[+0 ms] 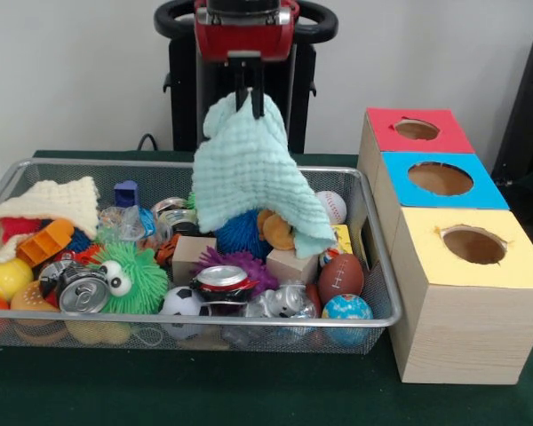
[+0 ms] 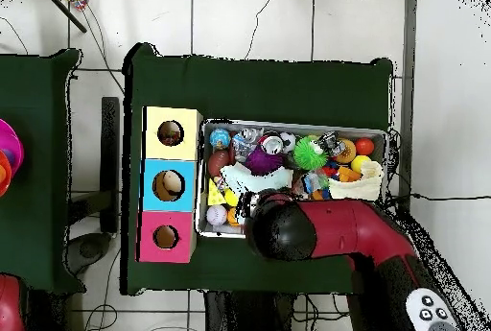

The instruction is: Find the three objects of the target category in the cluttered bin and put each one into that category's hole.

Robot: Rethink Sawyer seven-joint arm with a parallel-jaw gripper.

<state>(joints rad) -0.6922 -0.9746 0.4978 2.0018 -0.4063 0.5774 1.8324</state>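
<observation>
A: Globe ball [image 1: 346, 307] and football [image 1: 340, 276] sit nearest, against the front right of the wire bin [image 1: 381, 266]; crushed can [image 1: 83, 290] and green fuzzy toy [image 1: 129, 277] toward the front left. All rigid or springy, none the item in hand

B: Item in hand is the mint cloth [image 1: 253, 173]. Gripper [image 1: 250, 99] pinches it at one top corner, fingers pressed together on a bunched fold, and it hangs above the middle of the bin with its lower hem draping onto the blue spiky ball [image 1: 240, 235]

A: Handling judgement: light, limp, non-fragile, no slip risk from weight. A corner pinch holds, but the cloth swings and trails

B: Agreed. Trailing hem is the concern: it could snag the spiky ball or the wooden blocks [image 1: 293, 264] and drag them along

A: Further back, cream knit cloth [image 1: 49, 204] lies at the far left corner, likely the same category; baseball [image 1: 331, 206] at the back right

B: Beyond the bin wall, three boxes: yellow hole [image 1: 473, 244], blue hole [image 1: 441, 178], red hole [image 1: 417, 130]. Which one takes cloth, I cannot tell. Overhead view has the arm [image 2: 336, 226] covering the gripper
</observation>
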